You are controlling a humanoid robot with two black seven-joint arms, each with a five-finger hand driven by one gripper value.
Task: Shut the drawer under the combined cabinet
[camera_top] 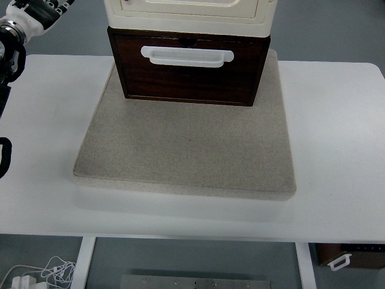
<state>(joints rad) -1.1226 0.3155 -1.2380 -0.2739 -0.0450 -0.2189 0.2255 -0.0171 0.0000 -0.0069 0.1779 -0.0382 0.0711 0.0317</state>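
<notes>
- Counting first: one combined cabinet (189, 18), one drawer (189, 69), one mat (186, 150), one table (337, 150), one robot hand in view.
- Cabinet sits at the far centre of the table, on the far edge of the grey mat. Cream upper unit stacked on a dark wood-grain lower section; top of the upper unit is cut off by the frame edge.
- Drawer is the dark brown front under the cream unit. One white handle (187, 56) runs across its upper part. Drawer front sits slightly nearer than the cream unit above it; can't tell from this steep angle how far out it is.
- Mat is square-ish, speckled grey, lying flat on the white table, bare on its near part.
- Left hand (33, 15) is at the far left corner, well apart from the drawer, touching nothing visible. White and black segmented fingers (51, 9) partly cropped by the frame; can't tell whether they are spread or curled.
- Black arm parts run down the left edge of the picture.
- Under the table, near side: one bundle of white cable (42, 274) at left, one brown box with a white handle (352, 256) at right.
</notes>
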